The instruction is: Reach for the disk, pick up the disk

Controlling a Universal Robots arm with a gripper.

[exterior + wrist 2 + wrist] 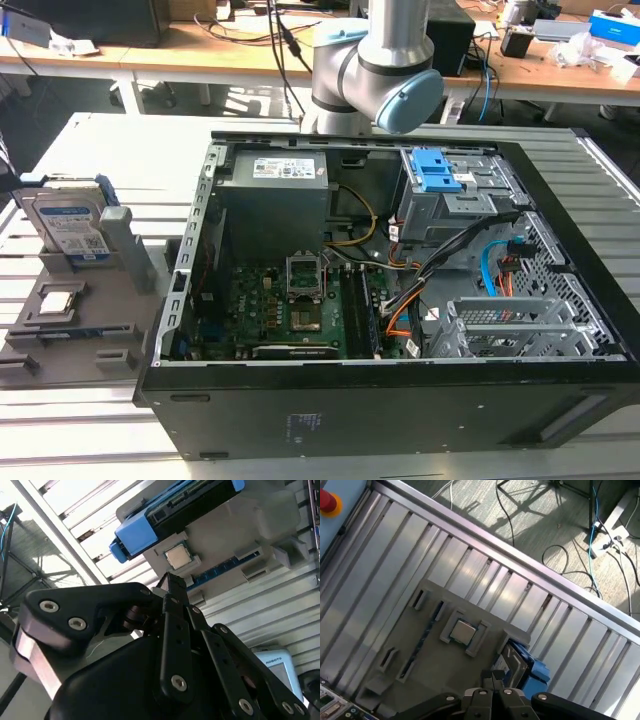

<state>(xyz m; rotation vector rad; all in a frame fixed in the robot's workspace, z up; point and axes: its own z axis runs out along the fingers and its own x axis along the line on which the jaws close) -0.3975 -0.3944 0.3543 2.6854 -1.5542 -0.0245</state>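
The disk (68, 226) stands on edge in a slot of a grey holder (100, 325), at the exterior view's left. It is silver with a white-and-blue label and a blue side bracket. In both wrist views my gripper (493, 678) (171, 582) hangs above this holder with its black fingers together and nothing between them. The disk (516, 661) with its blue bracket lies just beside the fingertips in the first wrist view. In the second wrist view the disk (192, 502) sits a little beyond the fingertips, apart from them.
A small square silver chip (462, 631) (177, 556) rests in the holder beside the disk. An open black computer case (400, 400) with blue-latched drive cage (440, 175) is at the exterior view's right. The slatted metal table (380, 545) ends near cables on the floor. A red button (326, 500) sits at one corner.
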